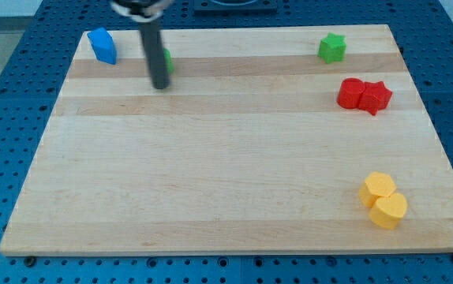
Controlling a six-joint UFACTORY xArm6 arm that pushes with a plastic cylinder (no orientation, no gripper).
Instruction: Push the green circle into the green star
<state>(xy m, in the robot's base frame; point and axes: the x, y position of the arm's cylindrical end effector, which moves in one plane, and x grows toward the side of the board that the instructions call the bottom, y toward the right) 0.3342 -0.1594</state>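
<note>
The green circle (167, 59) lies near the view's top left, mostly hidden behind my rod, with only its right edge showing. My tip (161, 85) rests on the board just below and to the left of it. The green star (332, 48) sits far off at the view's top right.
A blue block (102, 45) lies at the top left corner of the wooden board (211, 173). Two red blocks (364, 95) touch each other at the right, below the green star. Two yellow blocks (383, 200) touch at the bottom right.
</note>
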